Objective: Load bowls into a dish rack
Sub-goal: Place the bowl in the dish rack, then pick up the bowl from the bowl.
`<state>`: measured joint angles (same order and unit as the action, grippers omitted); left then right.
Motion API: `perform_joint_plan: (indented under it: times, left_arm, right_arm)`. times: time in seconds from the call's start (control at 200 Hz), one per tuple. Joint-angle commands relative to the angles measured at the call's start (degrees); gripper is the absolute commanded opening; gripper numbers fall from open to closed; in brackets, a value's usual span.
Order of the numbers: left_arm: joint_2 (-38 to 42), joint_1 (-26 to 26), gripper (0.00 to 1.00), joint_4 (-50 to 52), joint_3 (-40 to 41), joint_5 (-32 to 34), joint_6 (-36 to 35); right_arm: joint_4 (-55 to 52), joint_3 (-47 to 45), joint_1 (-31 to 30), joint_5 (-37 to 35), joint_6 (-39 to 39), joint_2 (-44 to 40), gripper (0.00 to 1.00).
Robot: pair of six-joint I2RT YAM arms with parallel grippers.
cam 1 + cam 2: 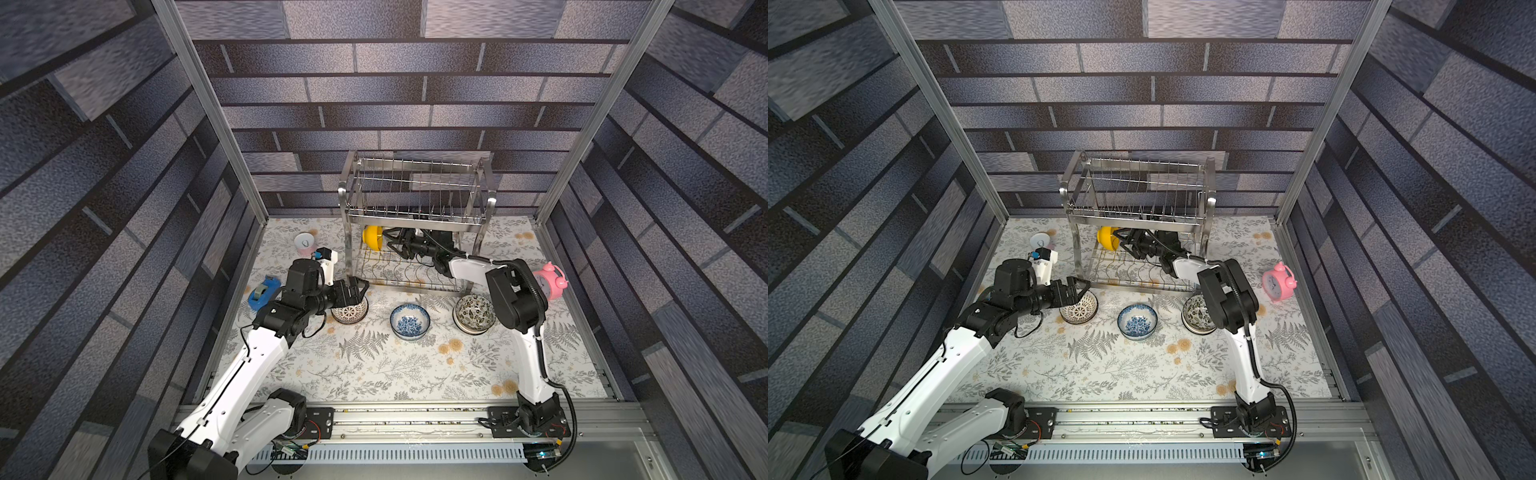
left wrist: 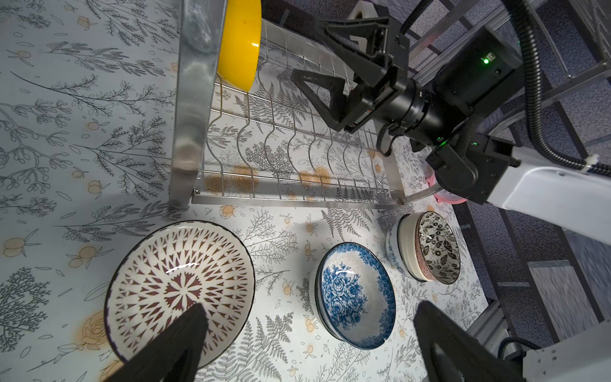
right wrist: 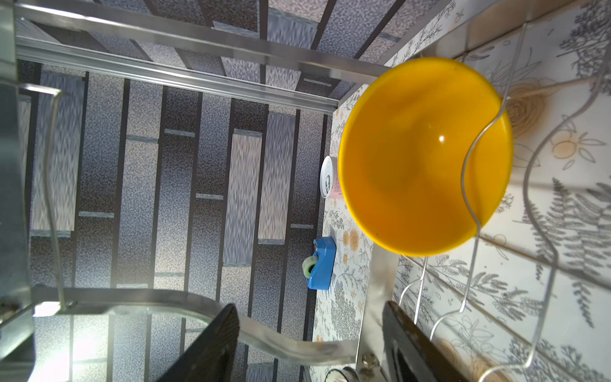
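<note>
Yellow bowl [image 3: 413,148] on edge in dish rack [image 1: 457,225]; can [image 1: 304,243] label unreadable.

Tall 2-tier steel wire dish rack [image 1: 419,221] stands upright at mid far edge of tabletop. Yellow bowl [image 1: 372,238] sits on edge btwn divider wires in lower tier, at the end twd tabletop's left edge, inside facing along the rack. In front of rack, 3 lots in a row, upright, apart: brown-&-white patterned bowl [image 1: 353,313], blue-floral bowl [image 1: 409,321] nested on another, dark leaf bowl [image 1: 473,313] topping a stack of several.
</note>
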<state>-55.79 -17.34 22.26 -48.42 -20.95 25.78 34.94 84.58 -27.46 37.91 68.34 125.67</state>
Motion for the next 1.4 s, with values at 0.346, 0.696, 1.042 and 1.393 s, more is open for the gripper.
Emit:
perform_joint_plan:
  times: [0.346,0.696,1.042,1.393]
  left_arm:
    - [-0.9,1.6,1.0,1.7,-1.4,0.3,-2.2]
    - [-0.2,2.4,1.0,2.9,0.3,5.2,-0.7]
    - [2.8,3.4,1.0,4.4,3.6,11.0,2.4]
    - [10.6,7.9,1.0,5.9,10.3,11.7,7.6]
  right_arm:
    - [-10.8,-17.8,-2.4,-3.7,-16.6,-18.8,0.87]
    - [-30.2,-20.4,-8.1,-12.0,-32.8,-27.2,0.9]
    - [-40.0,-19.9,-16.3,-22.9,-42.2,-30.1,0.91]
    - [-48.9,-10.1,-25.5,-32.2,-49.4,-25.1,0.87]
